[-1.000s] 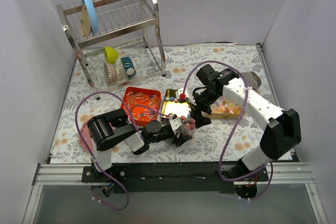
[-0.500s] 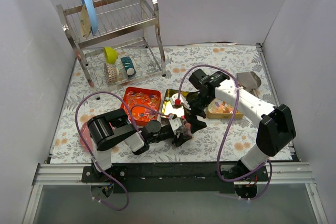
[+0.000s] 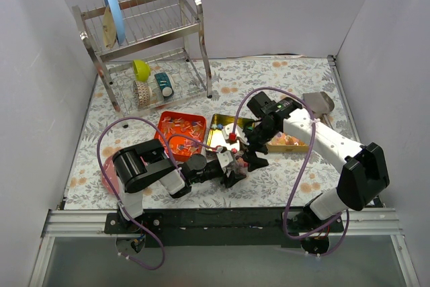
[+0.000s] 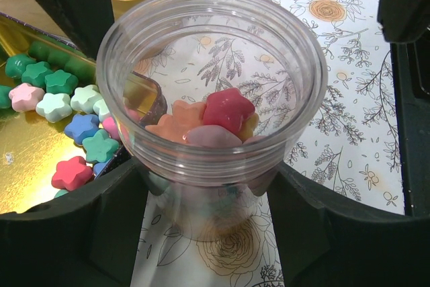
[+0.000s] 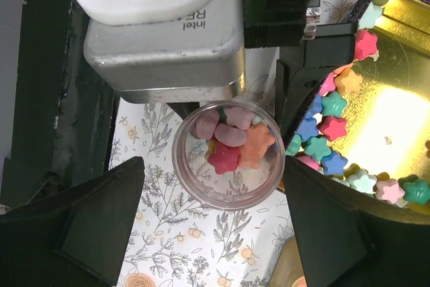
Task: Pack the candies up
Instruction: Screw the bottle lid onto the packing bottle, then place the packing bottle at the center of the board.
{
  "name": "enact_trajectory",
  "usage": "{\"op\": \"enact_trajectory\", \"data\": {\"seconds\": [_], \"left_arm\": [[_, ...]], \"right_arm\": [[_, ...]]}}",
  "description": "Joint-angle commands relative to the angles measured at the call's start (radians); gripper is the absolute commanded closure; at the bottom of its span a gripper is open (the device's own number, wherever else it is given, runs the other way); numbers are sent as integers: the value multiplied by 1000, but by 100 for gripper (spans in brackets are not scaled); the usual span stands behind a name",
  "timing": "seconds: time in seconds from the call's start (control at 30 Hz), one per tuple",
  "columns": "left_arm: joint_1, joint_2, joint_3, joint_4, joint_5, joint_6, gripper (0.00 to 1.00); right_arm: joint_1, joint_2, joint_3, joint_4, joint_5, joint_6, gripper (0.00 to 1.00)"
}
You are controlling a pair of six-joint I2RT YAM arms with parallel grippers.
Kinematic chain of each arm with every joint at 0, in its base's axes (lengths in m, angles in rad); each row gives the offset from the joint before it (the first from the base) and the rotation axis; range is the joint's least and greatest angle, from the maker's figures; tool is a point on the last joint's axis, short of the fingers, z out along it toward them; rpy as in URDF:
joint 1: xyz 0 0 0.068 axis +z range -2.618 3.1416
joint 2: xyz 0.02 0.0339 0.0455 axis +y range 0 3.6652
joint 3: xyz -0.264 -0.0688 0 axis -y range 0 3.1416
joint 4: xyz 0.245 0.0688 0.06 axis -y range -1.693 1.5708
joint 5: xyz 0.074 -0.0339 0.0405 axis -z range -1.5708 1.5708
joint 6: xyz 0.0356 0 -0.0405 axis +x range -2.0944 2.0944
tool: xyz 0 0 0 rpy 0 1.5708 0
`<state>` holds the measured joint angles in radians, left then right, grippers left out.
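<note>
Left claw (image 4: pixel 211 230) closed on both sides of the clear jar (image 4: pixel 215 166), holding it upright with a small heap of star candies (image 4: pixel 225 113) inside. Right claw (image 5: pixel 215 166) directly above the jar, spread wide and empty. Hovering there for the last second, probably to drop one more sweet in. Just beside the jar, gold tray (image 4: pixel 20 166) with many loose stars (image 4: pixel 60 82) left to move. Beyond the jar, orange tray (image 3: pixel 162 140) of wrapped pieces (image 3: pixel 180 126); farther back, dish rack (image 3: pixel 154 31).
</note>
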<state>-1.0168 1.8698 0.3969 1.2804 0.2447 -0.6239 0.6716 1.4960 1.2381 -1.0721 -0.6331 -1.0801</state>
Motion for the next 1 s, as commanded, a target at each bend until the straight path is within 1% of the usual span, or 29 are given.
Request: {"op": "enact_trajectory", "data": {"seconds": [0.0, 0.5, 0.97], "left_arm": [[15, 60, -35, -270, -61, -13, 100], [15, 63, -35, -260, -53, -13, 100], [15, 63, -35, -257, -55, -11, 100]], "right_arm": [[3, -36, -32, -97, -16, 32, 10], [3, -49, -98, -65, 6, 71, 10], [3, -140, -218, -101, 72, 71, 9]]}}
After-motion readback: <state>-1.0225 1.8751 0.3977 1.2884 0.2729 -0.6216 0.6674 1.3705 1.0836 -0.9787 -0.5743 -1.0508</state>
